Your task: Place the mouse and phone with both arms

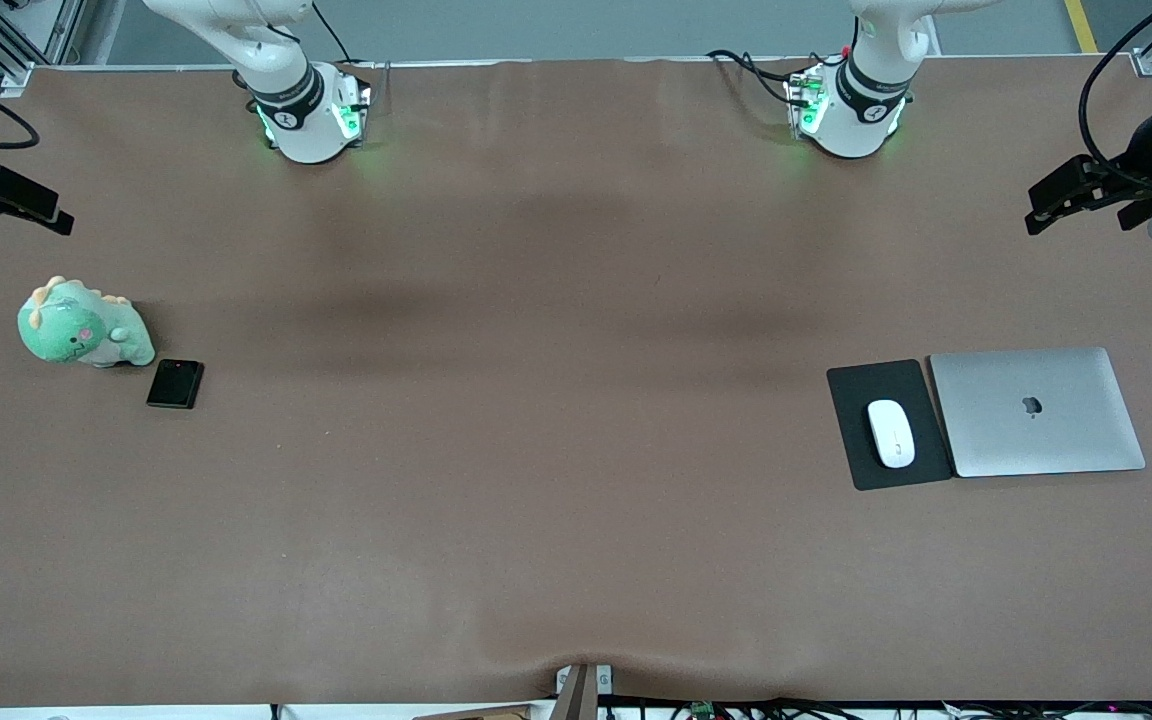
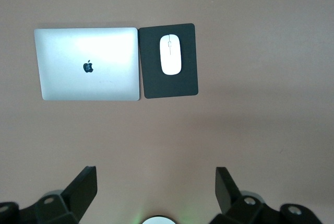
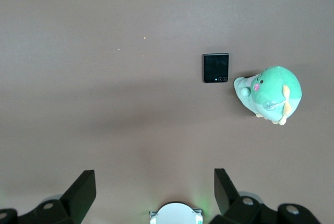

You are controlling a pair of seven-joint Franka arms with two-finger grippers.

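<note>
We hold both grippers, left and right, spread and empty above the table, since the glossy white oval mouse sits on its dark pad and the black squarish phone beside the green plush dinosaur is ungrasped.

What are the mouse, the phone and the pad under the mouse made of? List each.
mouse: probably hard plastic, white, glossy sheen.
phone: glass or glossy plastic, black, reflective face.
pad: likely fabric or rubber, dark, matte, no shine.

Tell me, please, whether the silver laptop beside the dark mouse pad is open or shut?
Shut. The flat silver aluminium laptop lies closed on the brown table, its lid with the logo facing up; no screen or keyboard shows.
</note>
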